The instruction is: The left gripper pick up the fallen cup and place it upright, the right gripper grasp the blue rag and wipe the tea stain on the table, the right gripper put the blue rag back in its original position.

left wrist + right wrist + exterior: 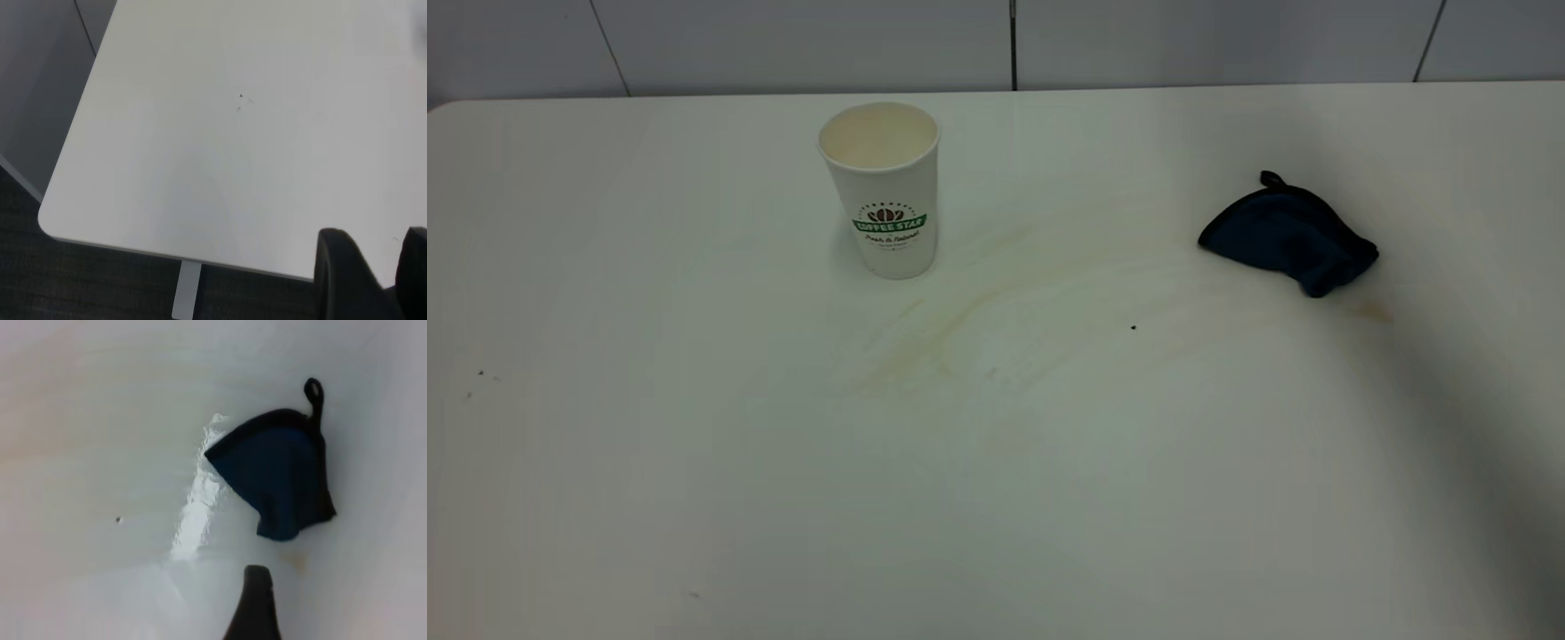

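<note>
Cup point(882, 188) upright on the table point(694, 498), mouth up, logo facing the exterior camera. Blue rag point(1291, 233) lies crumpled well to the cup's right; pale tan smears of the tea stain point(960, 324) spread between them, nearer the cup. Left end effector point(373, 277) above a table corner and right end effector point(257, 603) just beside the rag: left fingers partly closed, finger state of the right cannot be told.

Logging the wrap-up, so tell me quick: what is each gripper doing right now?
Left gripper: empty, over the table edge; partly closed.
Right gripper: empty, near the blue rag; open or shut cannot be told.
</note>
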Robot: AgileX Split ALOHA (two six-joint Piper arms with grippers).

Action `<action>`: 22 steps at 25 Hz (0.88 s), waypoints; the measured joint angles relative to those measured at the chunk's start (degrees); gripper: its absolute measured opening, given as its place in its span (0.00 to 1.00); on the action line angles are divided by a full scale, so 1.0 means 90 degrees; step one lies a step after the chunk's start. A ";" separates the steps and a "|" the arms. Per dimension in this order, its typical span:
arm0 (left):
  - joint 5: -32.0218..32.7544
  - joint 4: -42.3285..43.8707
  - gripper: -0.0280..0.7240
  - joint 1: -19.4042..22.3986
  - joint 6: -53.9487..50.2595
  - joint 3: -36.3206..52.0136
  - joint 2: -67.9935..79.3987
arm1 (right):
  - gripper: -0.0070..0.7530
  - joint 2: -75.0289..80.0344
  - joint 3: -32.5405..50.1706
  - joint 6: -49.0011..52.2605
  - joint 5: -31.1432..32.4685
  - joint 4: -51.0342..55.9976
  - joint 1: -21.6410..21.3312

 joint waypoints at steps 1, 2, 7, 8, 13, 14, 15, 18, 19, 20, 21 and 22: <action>0.0000 0.0000 0.35 0.0000 0.0000 0.0000 0.0000 | 0.97 -0.0481 0.0286 0.0016 0.0008 -0.0108 0.0096; 0.0000 0.0000 0.35 0.0000 0.0000 0.0000 0.0000 | 0.97 -0.0970 0.0640 0.0039 0.0021 -0.0180 0.0167; 0.0000 0.0000 0.35 0.0000 0.0000 0.0000 0.0000 | 0.97 -0.3138 0.2372 0.0372 0.0086 -0.0390 0.0333; 0.0000 0.0000 0.35 0.0000 0.0000 0.0000 0.0000 | 0.97 -0.3549 0.2735 0.0462 0.0092 -0.0405 0.0333; 0.0000 0.0000 0.35 0.0000 0.0000 0.0000 0.0000 | 0.96 -0.5204 0.4346 0.0881 0.0107 -0.0448 0.0333; 0.0000 0.0000 0.35 0.0000 0.0000 0.0000 0.0000 | 0.96 -0.5433 0.4645 0.0943 0.0107 -0.0454 0.0333; 0.0000 0.0000 0.35 0.0000 0.0000 0.0000 0.0000 | 0.96 -0.5686 0.4925 0.1012 0.0107 -0.0463 0.0333; 0.0000 0.0000 0.35 0.0000 0.0000 0.0000 0.0000 | 0.95 -0.6322 0.5686 0.1289 0.0107 -0.0503 0.0333; 0.0000 0.0000 0.35 0.0000 0.0000 0.0000 0.0000 | 0.95 -0.6529 0.5916 0.1350 0.0107 -0.0503 0.0333; 0.0000 0.0000 0.35 0.0000 0.0000 0.0000 0.0000 | 0.95 -0.6732 0.6213 0.1406 0.0107 -0.0495 0.0333; 0.0000 0.0000 0.35 0.0000 0.0000 0.0000 0.0000 | 0.95 -0.6899 0.6532 0.1451 0.0107 -0.0467 0.0333; 0.0000 0.0000 0.35 0.0000 0.0000 0.0000 0.0000 | 0.94 -0.7102 0.6869 0.1489 0.0107 -0.0434 0.0333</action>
